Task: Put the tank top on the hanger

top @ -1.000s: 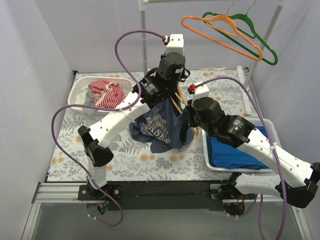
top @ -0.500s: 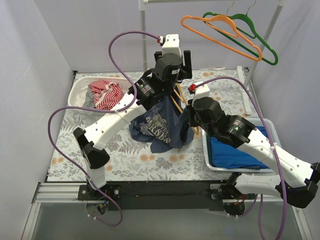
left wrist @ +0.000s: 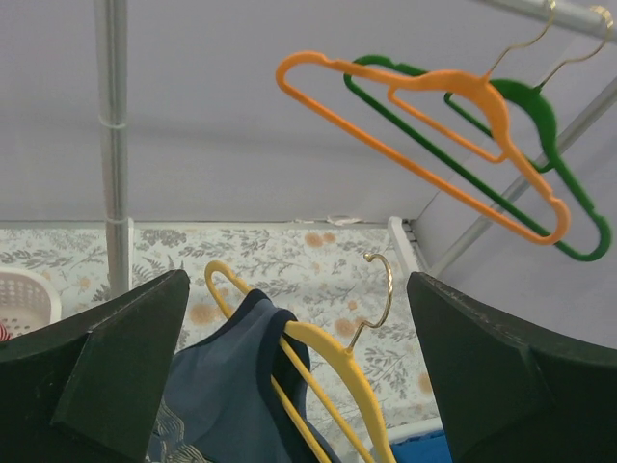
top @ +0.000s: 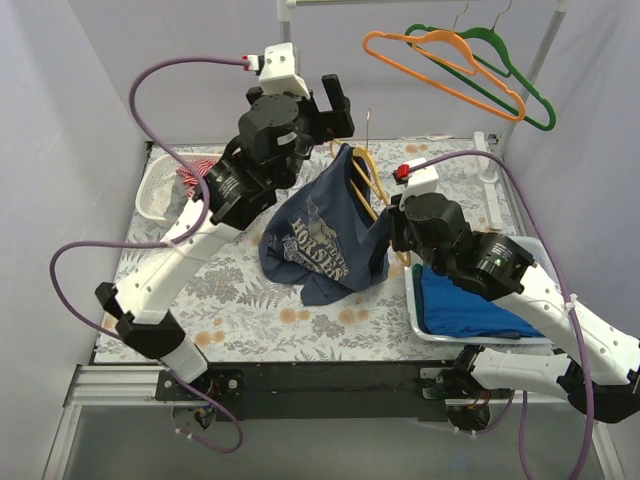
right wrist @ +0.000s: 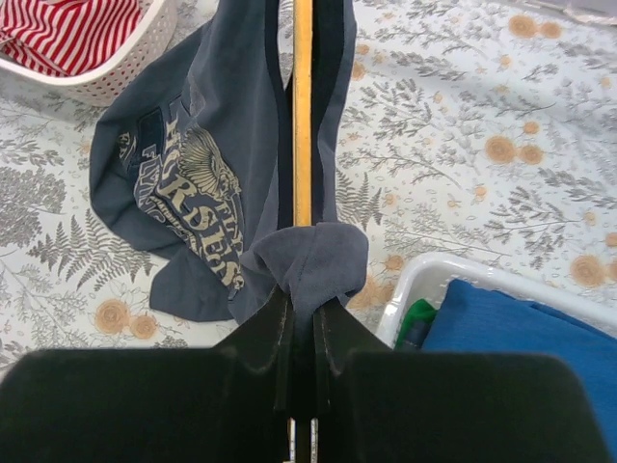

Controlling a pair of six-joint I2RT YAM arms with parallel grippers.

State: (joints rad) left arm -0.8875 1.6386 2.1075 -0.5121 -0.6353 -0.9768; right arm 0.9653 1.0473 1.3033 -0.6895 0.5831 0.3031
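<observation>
The yellow hanger [top: 362,166] stands tilted above the table, its metal hook [left wrist: 381,289] pointing up. The navy tank top [top: 322,232] hangs from one of its shoulders, a strap looped over the arm [left wrist: 275,323], and its hem trails on the table. My right gripper [right wrist: 304,309] is shut on the hanger's lower end, with a fold of the tank top [right wrist: 193,145] bunched between the jaws. My left gripper [left wrist: 297,280] is open and holds nothing. It sits above and to the left of the hanger's top [top: 330,112].
An orange hanger [top: 440,60] and a green hanger [top: 520,95] hang from the rail at the back right. A white basket [top: 155,195] with red-striped cloth sits at the back left. A white tray [top: 425,300] holding bright blue cloth lies under my right arm. A metal post [top: 288,70] rises behind.
My left gripper opened, let go of the tank top at the hanger's top, and drew up and to the left. The right gripper kept its hold and shifted slightly right.
</observation>
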